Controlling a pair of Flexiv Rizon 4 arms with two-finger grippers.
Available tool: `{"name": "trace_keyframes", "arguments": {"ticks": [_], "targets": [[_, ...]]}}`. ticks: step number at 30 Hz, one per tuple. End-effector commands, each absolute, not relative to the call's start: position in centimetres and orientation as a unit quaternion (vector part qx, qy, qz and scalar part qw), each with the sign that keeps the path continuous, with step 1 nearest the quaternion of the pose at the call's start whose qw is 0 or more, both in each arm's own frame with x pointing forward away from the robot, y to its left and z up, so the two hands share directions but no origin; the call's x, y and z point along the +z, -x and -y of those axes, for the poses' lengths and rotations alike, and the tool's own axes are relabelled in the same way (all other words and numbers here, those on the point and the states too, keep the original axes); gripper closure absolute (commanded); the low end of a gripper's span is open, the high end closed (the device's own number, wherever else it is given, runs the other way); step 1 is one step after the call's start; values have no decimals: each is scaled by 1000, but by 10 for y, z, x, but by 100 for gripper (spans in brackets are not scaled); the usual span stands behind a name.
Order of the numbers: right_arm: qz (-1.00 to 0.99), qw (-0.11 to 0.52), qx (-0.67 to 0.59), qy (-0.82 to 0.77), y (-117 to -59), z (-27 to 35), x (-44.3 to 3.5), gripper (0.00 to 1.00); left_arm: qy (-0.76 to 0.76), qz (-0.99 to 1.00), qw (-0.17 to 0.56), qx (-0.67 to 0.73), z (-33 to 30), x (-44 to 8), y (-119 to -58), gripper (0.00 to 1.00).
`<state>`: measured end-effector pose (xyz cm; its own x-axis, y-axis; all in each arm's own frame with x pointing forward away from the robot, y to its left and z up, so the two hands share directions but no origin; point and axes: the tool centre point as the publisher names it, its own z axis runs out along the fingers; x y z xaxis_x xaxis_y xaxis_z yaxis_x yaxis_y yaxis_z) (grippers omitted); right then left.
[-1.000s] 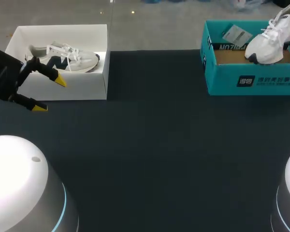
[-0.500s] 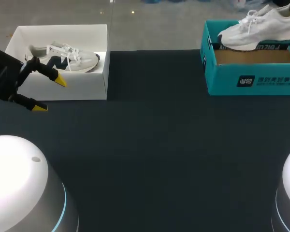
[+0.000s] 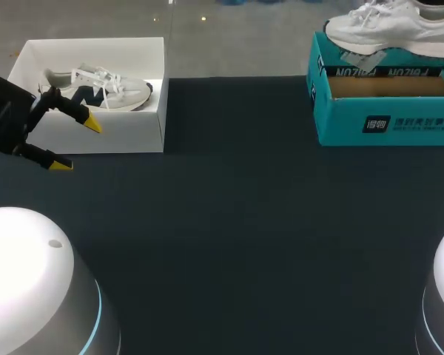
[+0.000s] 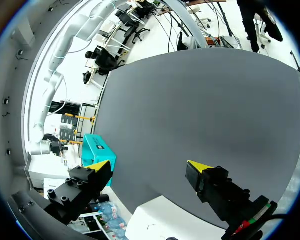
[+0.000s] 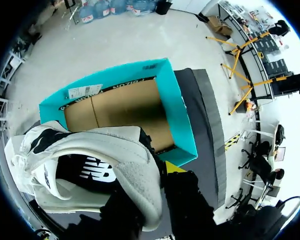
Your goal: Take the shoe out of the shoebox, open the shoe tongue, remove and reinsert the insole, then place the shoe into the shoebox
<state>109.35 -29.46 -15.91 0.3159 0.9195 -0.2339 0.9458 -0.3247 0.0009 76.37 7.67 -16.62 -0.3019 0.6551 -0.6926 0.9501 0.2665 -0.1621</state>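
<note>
Starting at 9 o'clock in the head view: the left gripper (image 3: 75, 144) hangs with its fingers spread wide and nothing between them, right by the front wall of the white shoebox (image 3: 89, 140) at 10 o'clock. That box has a grey-and-white sneaker (image 3: 96, 87) lying in it. If that arm swings across to help with the tongue, I'd worry about it clipping the box wall and shoving it along the table (image 3: 237, 222). Over at 2 o'clock is the teal shoebox (image 3: 385, 111), and the white shoe (image 3: 388, 26) is up in the air just above its far rim, not down inside. In the right wrist view, the right gripper (image 5: 160, 175) looks clenched on the heel end of the shoe. Only one yellow tip shows though, so that's my read, not a sure thing. Bigger risk imo: with a heel-only pinch, the toe hangs way out, so the shoe could pivot or slip loose and drop in the box or onto its rim. The loose laces might also snag on the cardboard edge on the way in.
</note>
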Motion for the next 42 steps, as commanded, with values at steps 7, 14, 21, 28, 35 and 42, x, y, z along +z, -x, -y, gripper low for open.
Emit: {"name": "trace_keyframes", "arguments": {"ticks": [7, 14, 21, 28, 35, 42], "targets": [[-596, 38, -92, -797, -1088, 329, -193, 100, -533, -754, 255, -287, -76, -166, -764, 0], [-609, 49, -74, -788, -1082, 341, -206, 100, -533, -754, 255, -287, -76, -166, -764, 0], [-643, 90, -62, -758, -1076, 335, -232, 100, -533, -754, 255, -287, -76, -166, -764, 0], [-649, 102, -69, -751, -1070, 333, -255, 100, -533, -754, 255, -287, -76, -166, -764, 0], [-639, 103, -70, -759, -1072, 339, -269, 100, -533, -754, 255, -287, -76, -166, -764, 0], [-625, 102, -87, -769, -1067, 344, -301, 100, -533, -754, 255, -287, -76, -166, -764, 0]]}}
